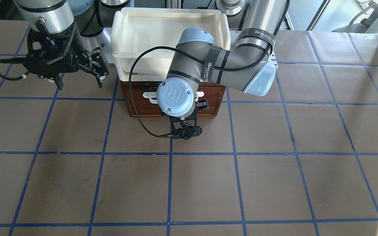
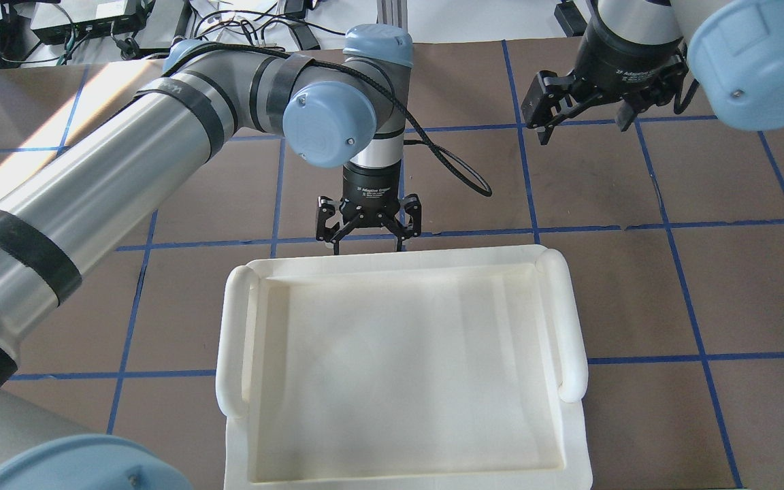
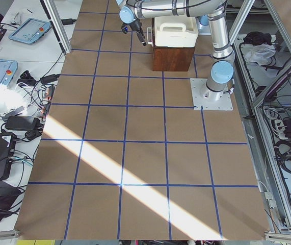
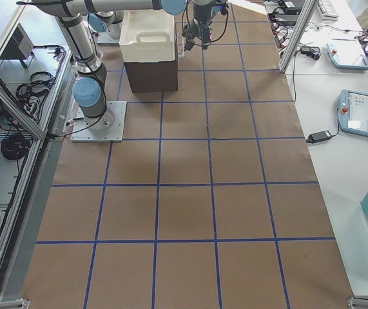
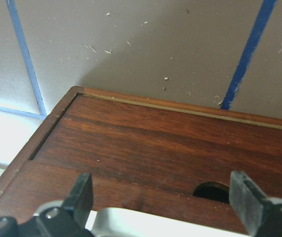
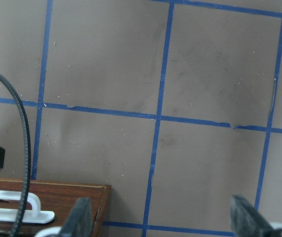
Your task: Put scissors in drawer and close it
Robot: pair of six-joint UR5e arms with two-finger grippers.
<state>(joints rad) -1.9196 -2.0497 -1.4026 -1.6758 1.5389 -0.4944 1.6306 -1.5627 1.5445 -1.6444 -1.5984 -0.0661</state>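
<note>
The drawer (image 1: 143,104) shows its dark reddish-brown front and white bar handle (image 1: 150,95). It sits pushed in, flush with its wooden cabinet. No scissors show in any view. My left gripper (image 2: 367,237) is open and hangs right at the drawer front. In the left wrist view the gripper (image 5: 163,197) has its fingers spread in front of the drawer and holds nothing. My right gripper (image 1: 79,82) is open and empty. It hovers over the table beside the cabinet, also seen in the overhead view (image 2: 582,126).
A white plastic tray (image 2: 235,340) sits on top of the cabinet, also in the front view (image 1: 123,36). The brown table with its blue tape grid (image 1: 208,183) stretches in front of the drawer. A black cable (image 1: 136,108) loops off the left wrist.
</note>
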